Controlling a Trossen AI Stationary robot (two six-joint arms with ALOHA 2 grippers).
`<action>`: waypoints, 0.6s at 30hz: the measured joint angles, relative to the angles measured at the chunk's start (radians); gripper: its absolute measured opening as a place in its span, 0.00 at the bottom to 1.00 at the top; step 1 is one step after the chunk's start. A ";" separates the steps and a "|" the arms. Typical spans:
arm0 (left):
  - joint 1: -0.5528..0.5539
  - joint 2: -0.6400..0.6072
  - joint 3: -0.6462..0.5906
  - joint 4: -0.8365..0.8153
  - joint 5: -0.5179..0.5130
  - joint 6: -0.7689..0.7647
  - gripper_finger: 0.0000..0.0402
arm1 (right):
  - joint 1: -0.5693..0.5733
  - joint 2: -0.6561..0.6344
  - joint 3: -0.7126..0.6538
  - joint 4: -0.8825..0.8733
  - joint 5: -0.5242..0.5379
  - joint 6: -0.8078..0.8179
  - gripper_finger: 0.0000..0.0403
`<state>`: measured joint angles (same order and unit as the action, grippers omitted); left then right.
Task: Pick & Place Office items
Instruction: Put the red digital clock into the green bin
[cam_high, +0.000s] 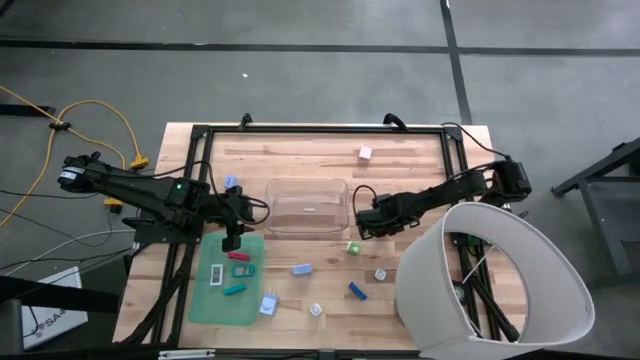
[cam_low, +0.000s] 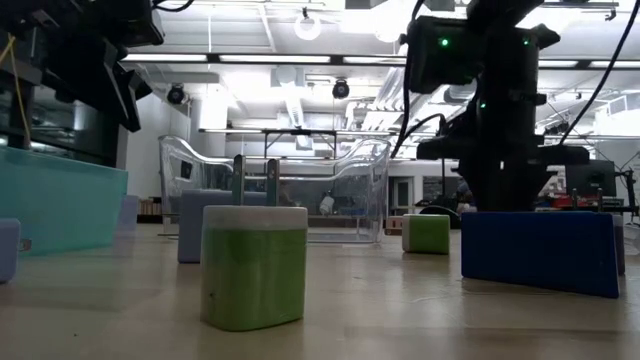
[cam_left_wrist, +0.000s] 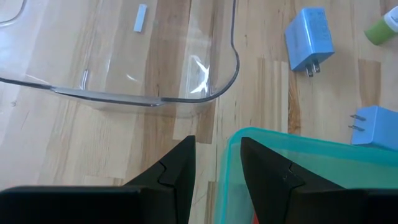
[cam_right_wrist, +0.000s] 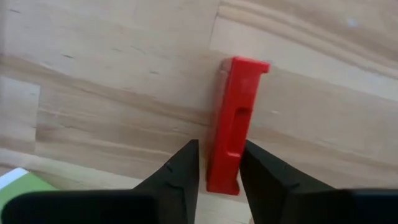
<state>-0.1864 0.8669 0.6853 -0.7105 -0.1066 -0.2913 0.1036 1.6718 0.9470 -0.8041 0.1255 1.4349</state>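
Claws first: the right claw (cam_right_wrist: 219, 147) is released, its two dark fingers parted low over the wooden surface (cam_high: 420, 170), and the near end of a red flat plastic piece (cam_right_wrist: 235, 118) lies between the fingertips, the rest of it running straight out ahead of them. I cannot tell whether either finger touches it. Just beside this claw, on its near side, sits a small green and white block (cam_high: 352, 247). On its other side stands the clear rectangular plastic bin (cam_high: 345, 205), whose right end the claw nearly meets. Farther off, toward the front of the surface, lie a small grey-white piece (cam_high: 380, 273) and a dark blue block (cam_high: 357, 290). Well beyond the bin a pale pink cube (cam_high: 365, 153) sits alone. The left claw (cam_left_wrist: 216, 142) is also released and holds nothing, hanging over the back edge of the green bin (cam_left_wrist: 298, 155), just beside the clear bin's left corner. Under and just in front of it in the green bin lie a small red piece (cam_high: 238, 256), a teal piece (cam_high: 243, 269) and a white flat frame (cam_high: 217, 273). Ahead of it the clear bin holds one tiny pale blue strip (cam_left_wrist: 140, 17). Past the green bin lie a light blue plug-shaped block (cam_left_wrist: 309, 37) and a second blue plug block (cam_left_wrist: 375, 127).
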 joint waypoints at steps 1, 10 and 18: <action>0.000 0.000 0.000 -0.001 0.000 0.000 0.31 | 0.000 -0.001 0.000 0.000 0.001 0.000 0.23; 0.000 0.000 0.000 -0.001 0.001 0.000 0.31 | 0.000 -0.003 0.000 -0.001 0.003 -0.008 0.14; 0.000 0.000 0.000 0.000 0.003 0.004 0.31 | 0.000 -0.003 0.000 -0.023 0.050 -0.067 0.14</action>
<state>-0.1865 0.8669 0.6853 -0.7101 -0.1036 -0.2873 0.1036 1.6691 0.9470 -0.8270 0.1757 1.3683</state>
